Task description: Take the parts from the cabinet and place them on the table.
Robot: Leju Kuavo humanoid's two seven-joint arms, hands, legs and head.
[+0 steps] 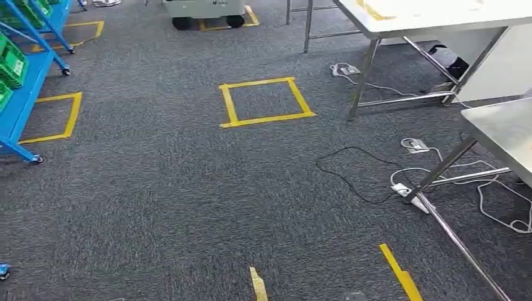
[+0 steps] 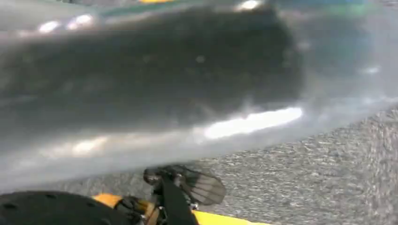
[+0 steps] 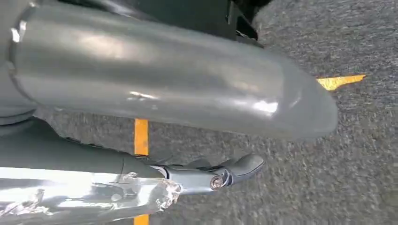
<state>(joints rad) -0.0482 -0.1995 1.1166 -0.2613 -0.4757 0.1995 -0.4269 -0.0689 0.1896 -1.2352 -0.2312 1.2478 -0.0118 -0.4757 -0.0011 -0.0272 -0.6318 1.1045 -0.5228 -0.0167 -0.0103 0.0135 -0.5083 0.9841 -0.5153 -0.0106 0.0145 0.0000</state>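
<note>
Head view: grey carpet (image 1: 188, 200) marked with a yellow tape square (image 1: 266, 101). The blue cabinet (image 1: 25, 94) with green bins (image 1: 12, 63) stands at the left edge; the parts inside cannot be made out. A white-topped bench (image 1: 439, 15) and a steel bench (image 1: 502, 128) stand at right, with cables (image 1: 376, 182) lying between their legs. Right wrist view: the right hand (image 3: 178, 89) hangs over carpet, thick thumb extended, a dark finger (image 3: 234, 169) straight, grasping nothing. Left wrist view: the left hand (image 2: 150, 84) is a blur; its pose cannot be told.

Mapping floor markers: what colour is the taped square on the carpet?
Yellow, on the taped square; head view shows it best.
</note>
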